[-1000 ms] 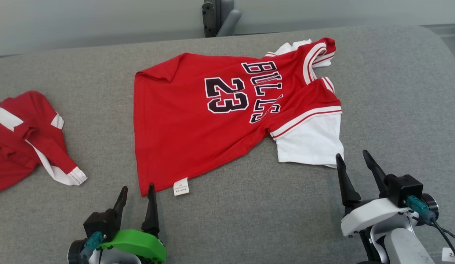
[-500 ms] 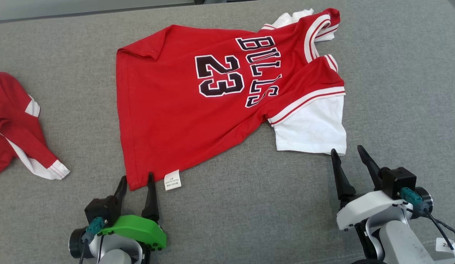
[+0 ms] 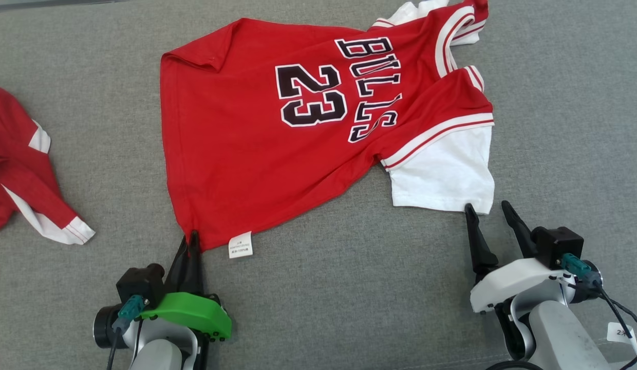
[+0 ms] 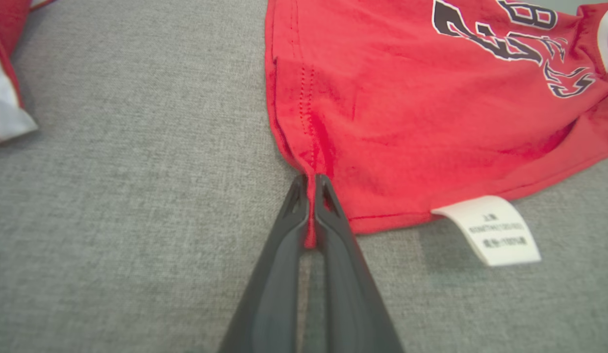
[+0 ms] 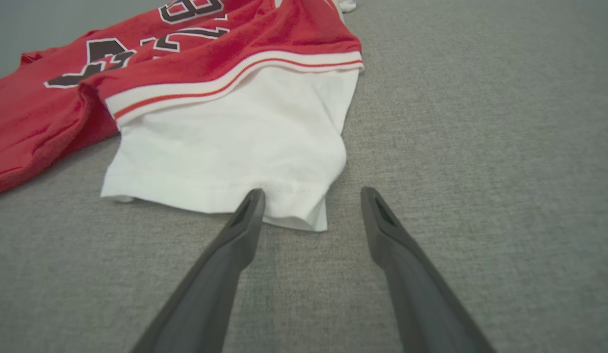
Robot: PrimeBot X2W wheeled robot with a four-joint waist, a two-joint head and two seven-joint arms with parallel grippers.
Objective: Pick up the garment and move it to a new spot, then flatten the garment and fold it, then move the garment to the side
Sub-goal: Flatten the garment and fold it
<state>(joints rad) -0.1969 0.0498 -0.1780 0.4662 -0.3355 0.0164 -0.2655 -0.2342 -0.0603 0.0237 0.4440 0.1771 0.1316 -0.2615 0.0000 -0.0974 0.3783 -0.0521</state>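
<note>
A red jersey [image 3: 236, 144] of soft fabric, with white sleeves and black "BULLS 23" lettering, lies spread and slightly rumpled across the middle of a tabletop [image 3: 349, 288] covered in grey woven cloth, its neck toward the far right and its hem toward the left. The robot's left tool [image 3: 192, 237], on a green mount, is pinched tight on the near corner of the hem. A sliver of red cloth is caught between its dark fingers [image 4: 333, 255], and the fabric puckers toward the grip. A white care label [image 3: 240, 244] lies on the grey cloth just beside that corner. The right tool [image 3: 487, 205], on a white mount, stands wide and holds nothing, with the near corner of the jersey's white sleeve [image 3: 442, 174] lying between its spread tips. A second red-and-white garment [image 3: 20, 169] lies crumpled at the far left, well apart.
</note>
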